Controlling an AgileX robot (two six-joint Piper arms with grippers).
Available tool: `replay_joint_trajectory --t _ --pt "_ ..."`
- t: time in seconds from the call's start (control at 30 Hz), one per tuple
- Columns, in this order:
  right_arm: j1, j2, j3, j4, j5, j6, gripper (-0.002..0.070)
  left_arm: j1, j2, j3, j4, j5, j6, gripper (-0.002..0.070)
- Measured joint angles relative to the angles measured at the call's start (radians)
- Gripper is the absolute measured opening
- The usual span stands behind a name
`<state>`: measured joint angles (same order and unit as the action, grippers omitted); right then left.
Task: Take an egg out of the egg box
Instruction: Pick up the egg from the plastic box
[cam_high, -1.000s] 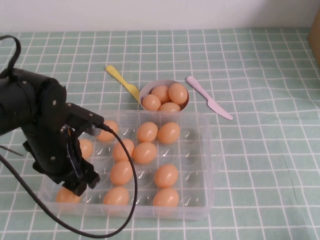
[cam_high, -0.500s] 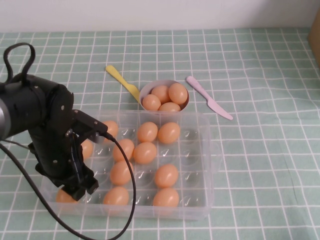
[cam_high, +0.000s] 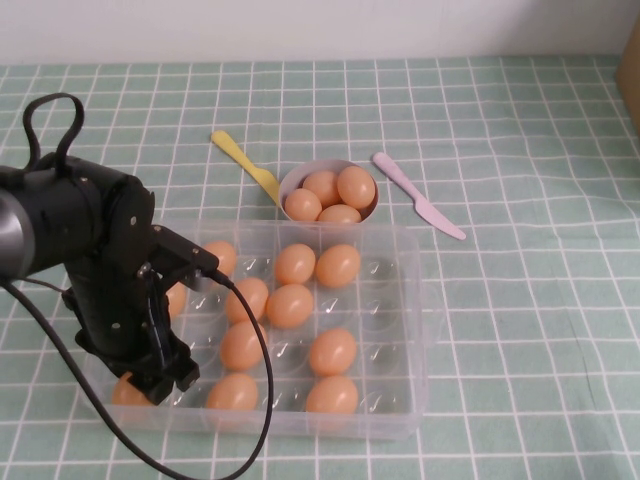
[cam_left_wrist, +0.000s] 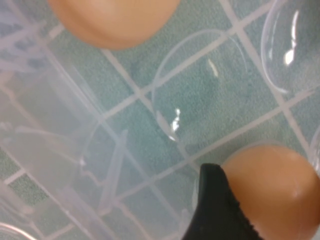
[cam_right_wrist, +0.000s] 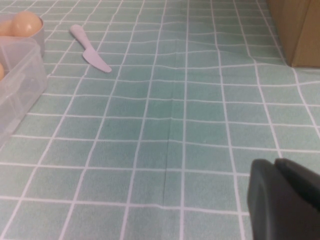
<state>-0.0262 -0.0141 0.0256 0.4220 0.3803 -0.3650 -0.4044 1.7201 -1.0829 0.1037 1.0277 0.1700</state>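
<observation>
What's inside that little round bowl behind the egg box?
The bowl holds four eggs; anything beneath them is hidden. The left gripper is down in the egg box; the right gripper is parked over the table.

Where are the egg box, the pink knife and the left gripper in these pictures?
egg box (cam_high: 418, 330): high view, on its bare right wall.
pink knife (cam_high: 424, 208): high view, mid-blade.
left gripper (cam_high: 165, 380): high view, at the fingertips, open, low over the box's near-left corner.
</observation>
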Motion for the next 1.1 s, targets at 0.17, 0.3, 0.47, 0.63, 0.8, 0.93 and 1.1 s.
replay_joint_trajectory --t 0.17,0.3,0.47,0.63,0.8,0.93,1.1 --pt "0.0 0.0 0.0 0.0 0.0 0.0 -0.0017 0.0 0.0 0.0 0.0 -0.007 0.0 0.0377" --pt "0.0 0.0 0.0 0.0 0.0 0.0 -0.0017 0.0 0.0 0.0 0.0 -0.007 0.0 0.0377" --pt "0.0 0.0 0.0 0.0 0.0 0.0 -0.0017 0.0 0.009 0.0 0.0 -0.007 0.0 0.0377" --pt "0.0 0.0 0.0 0.0 0.0 0.0 -0.0017 0.0 0.04 -0.002 0.0 -0.007 0.0 0.0378" --pt "0.0 0.0 0.0 0.0 0.0 0.0 -0.0017 0.0 0.043 -0.002 0.0 -0.007 0.0 0.0377" --pt "0.0 0.0 0.0 0.0 0.0 0.0 -0.0017 0.0 0.043 -0.002 0.0 -0.007 0.0 0.0344" --pt "0.0 0.0 0.0 0.0 0.0 0.0 -0.0017 0.0 0.043 -0.002 0.0 -0.007 0.0 0.0344"
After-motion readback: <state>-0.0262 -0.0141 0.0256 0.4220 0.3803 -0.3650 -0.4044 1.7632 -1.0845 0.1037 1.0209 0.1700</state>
